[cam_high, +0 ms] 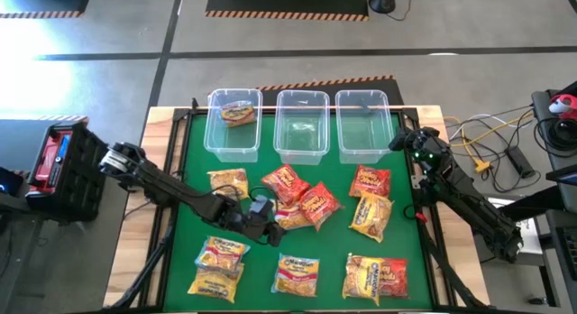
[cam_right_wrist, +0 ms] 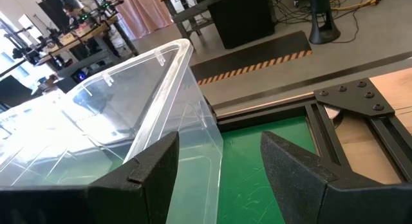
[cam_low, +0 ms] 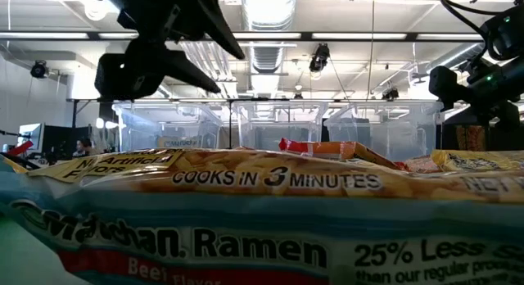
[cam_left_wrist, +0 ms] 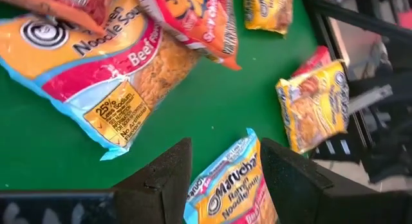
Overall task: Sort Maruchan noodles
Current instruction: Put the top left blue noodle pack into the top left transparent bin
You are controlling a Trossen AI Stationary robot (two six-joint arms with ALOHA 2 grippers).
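Three clear plastic bins stand in a row along the far edge of the green mat (cam_high: 180, 251): the left bin (cam_high: 234, 124), the middle bin (cam_high: 301, 124) and the right bin (cam_high: 362, 124), close beside one another. The mat covers most of the wooden table (cam_high: 433, 120), framed by black rails. Off the table's right edge, yellow cables (cam_high: 482, 138) lie on the floor. Beyond the far edge runs a striped floor strip (cam_high: 287, 13), perhaps hazard tape.

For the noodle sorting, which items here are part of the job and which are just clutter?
Job: Maruchan noodles scattered over the green mat; three clear bins, the left one already holding a packet; left gripper above the packets.

Clutter: cables and the red-topped case off the table.
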